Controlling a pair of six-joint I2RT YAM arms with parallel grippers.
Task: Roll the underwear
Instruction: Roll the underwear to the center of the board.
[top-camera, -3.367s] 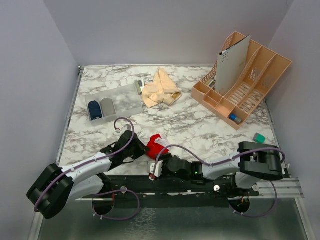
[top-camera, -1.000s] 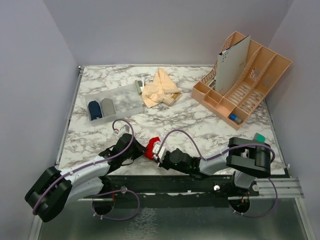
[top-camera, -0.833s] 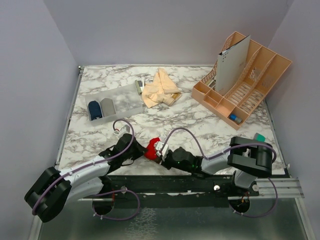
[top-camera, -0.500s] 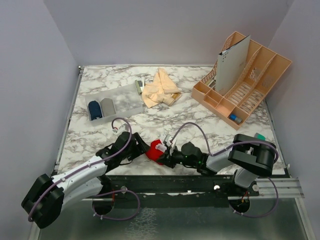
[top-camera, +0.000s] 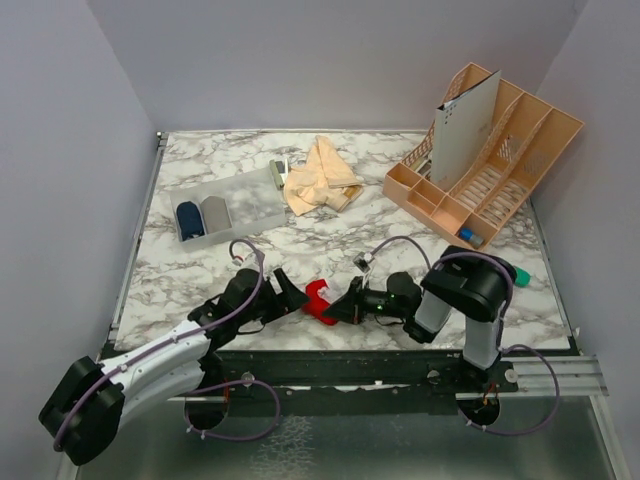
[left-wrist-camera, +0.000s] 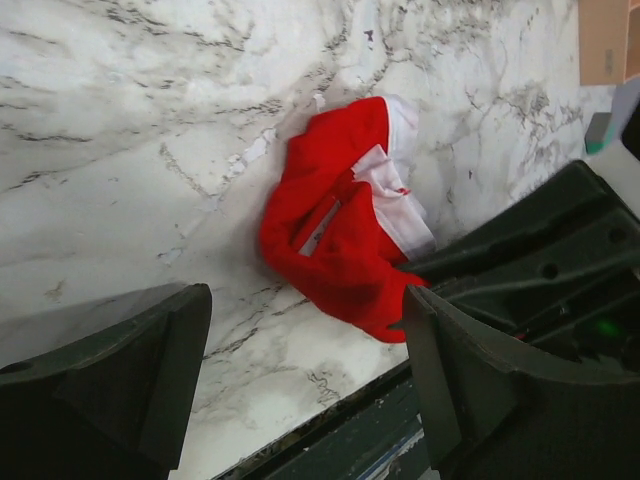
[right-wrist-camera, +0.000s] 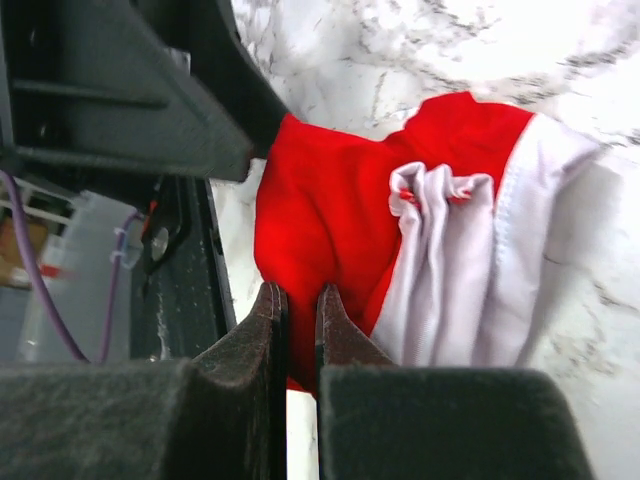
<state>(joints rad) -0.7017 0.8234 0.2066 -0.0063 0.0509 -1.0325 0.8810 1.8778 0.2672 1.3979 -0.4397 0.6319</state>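
The red underwear (top-camera: 318, 300) with white-grey trim lies bunched on the marble near the table's front edge. My right gripper (top-camera: 342, 306) comes at it from the right and is shut on a fold of its red cloth (right-wrist-camera: 340, 200); the two fingertips (right-wrist-camera: 270, 310) pinch the fabric between them. My left gripper (top-camera: 286, 294) sits just left of the garment, open, its fingers (left-wrist-camera: 150, 370) spread either side of the cloth (left-wrist-camera: 340, 230) and apart from it. Peach-beige underwear (top-camera: 320, 178) lies in a loose pile at the back.
A clear bin (top-camera: 250, 195) at the back left holds a dark blue roll and a grey one. A peach desk organizer (top-camera: 485, 160) stands at the back right. A small teal object (top-camera: 520, 273) lies near the right edge. The table's front edge (left-wrist-camera: 330, 420) is right beside the garment.
My left gripper has opened and let go of the red underwear. The right arm has swung round toward the right, its gripper now shut on the cloth, which shifted slightly right.
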